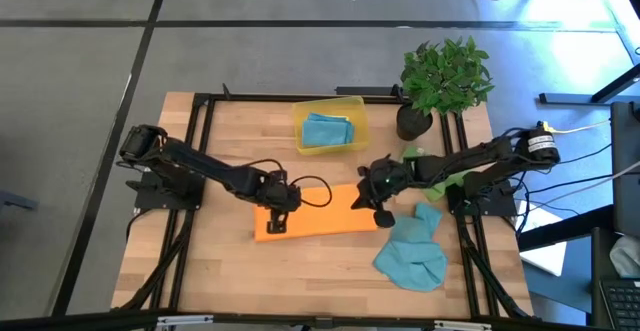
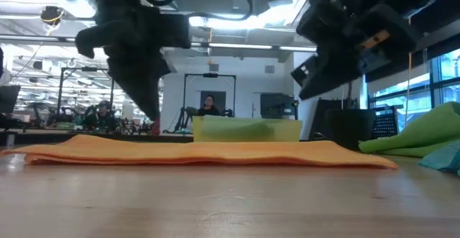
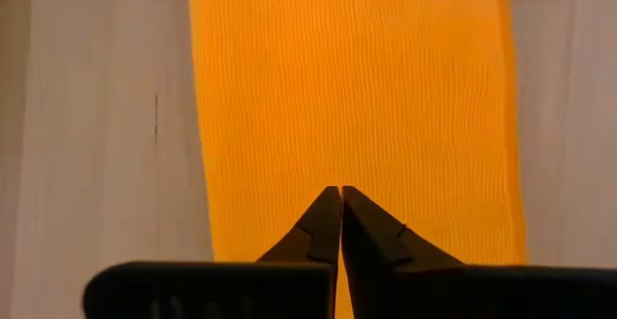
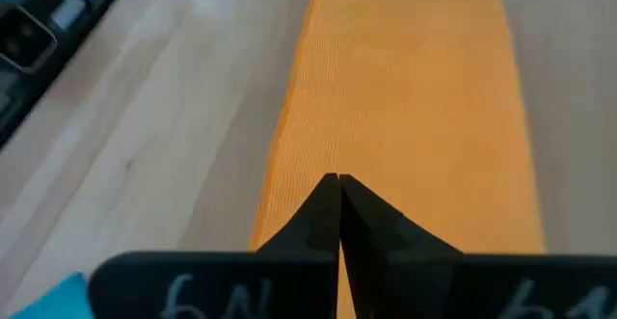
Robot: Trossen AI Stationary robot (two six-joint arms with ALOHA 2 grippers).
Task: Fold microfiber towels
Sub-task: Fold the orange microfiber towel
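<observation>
An orange towel [image 1: 315, 214] lies flat on the table's middle, folded into a long strip running left to right [image 2: 201, 152]. My left gripper [image 1: 278, 223] is shut and points steeply down over the strip's left end [image 3: 347, 88]; in the low view its tip [image 2: 152, 119] ends just above the cloth. My right gripper [image 1: 382, 216] is shut over the strip's right end [image 4: 405, 78] and hangs higher, clear of it [image 2: 305, 87]. A crumpled teal towel [image 1: 413, 253] lies at the near right. A green towel [image 1: 440, 169] lies under my right arm.
A translucent yellow bin [image 1: 330, 126] holding a folded teal towel [image 1: 327, 131] stands at the far middle, with a potted plant [image 1: 445, 76] to its right. Bare wood shows along the near edge and at the left. People sit in the room behind the table.
</observation>
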